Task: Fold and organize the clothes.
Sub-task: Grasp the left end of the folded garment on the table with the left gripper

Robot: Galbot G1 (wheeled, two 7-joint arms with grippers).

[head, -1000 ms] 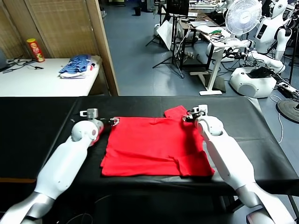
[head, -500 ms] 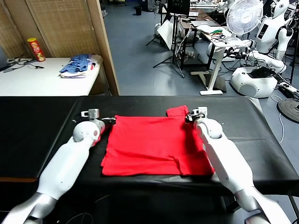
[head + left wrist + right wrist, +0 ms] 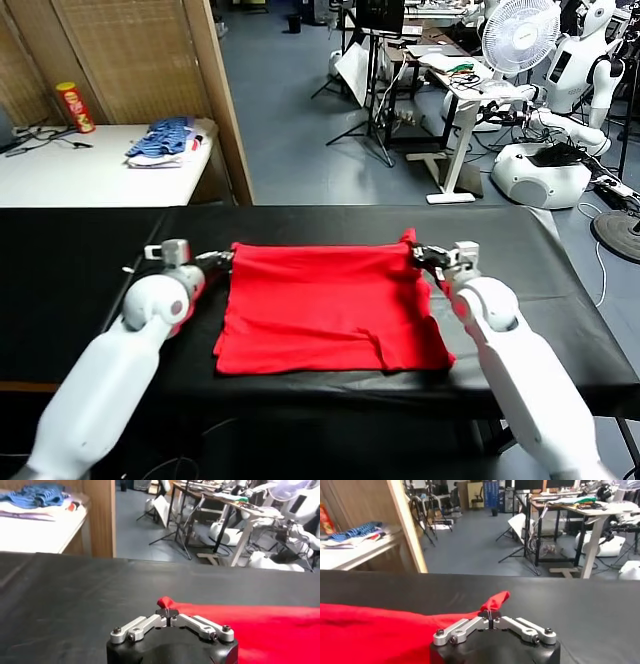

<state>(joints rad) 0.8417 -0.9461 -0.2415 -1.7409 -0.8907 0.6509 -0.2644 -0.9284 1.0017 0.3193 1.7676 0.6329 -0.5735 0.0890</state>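
The red T-shirt (image 3: pixel 325 305) lies spread on the black counter (image 3: pixel 80 270), roughly at its centre, directly ahead of the robot. No print is visible on the upward face. The far edge of the garment runs straight between the two pincers; the near edge lies close to the counter's front edge, with a fold line showing near the lower middle.

The left pincer (image 3: pixel 222 259) sits at the far left corner of the T-shirt. Its fingers are pressed together on a small tuft of red fabric, which stands up just beyond the fingertips in the left wrist view (image 3: pixel 169 609). The left arm extends from the lower left across the bare counter.

The right pincer (image 3: pixel 420 252) sits at the far right corner of the T-shirt. Its fingers are pressed together on a pointed fold of red fabric, seen rising past the fingertips in the right wrist view (image 3: pixel 491 615). The right arm extends from the lower right alongside the garment's right edge.

Beyond the counter, on a white table (image 3: pixel 90 180) at the far left, rest a blue striped pile of garments (image 3: pixel 162 140) and a red snack can (image 3: pixel 76 107). A white fan (image 3: pixel 520 35) stands at the far right.
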